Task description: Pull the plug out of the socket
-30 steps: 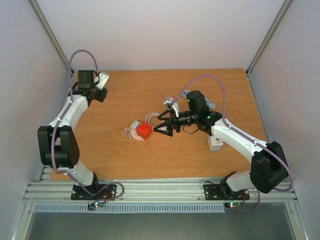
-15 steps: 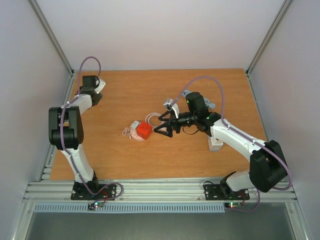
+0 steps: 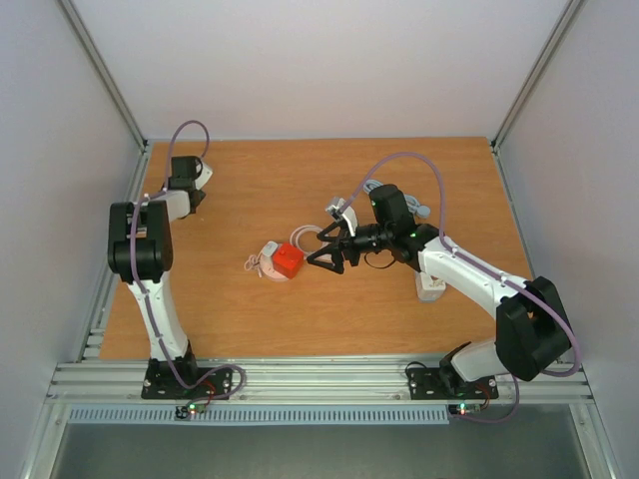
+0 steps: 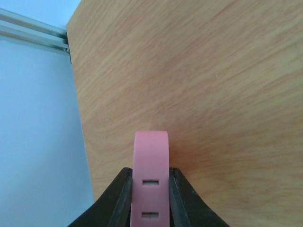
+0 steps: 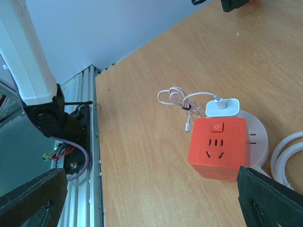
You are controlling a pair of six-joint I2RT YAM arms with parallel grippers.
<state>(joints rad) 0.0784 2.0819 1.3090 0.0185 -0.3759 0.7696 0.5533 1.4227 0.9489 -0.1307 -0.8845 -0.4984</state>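
Observation:
A red cube socket sits mid-table, with a white plug stuck in its left side and a thin pinkish cable bundled beside it. In the right wrist view the socket lies between and ahead of the spread fingers, with the plug on its far side. My right gripper is open and empty, just right of the socket, not touching it. My left gripper is at the table's far left, its jaws closed on a pink slotted strip.
A white round base lies under the socket, with a white cord loop to its right. A white adapter and coiled grey cable lie by the right arm. The table's left edge and metal rail are near the left gripper.
The left arm has lowered its gripper toward the table at the far left. The right gripper has stayed open beside the socket, barely shifting.

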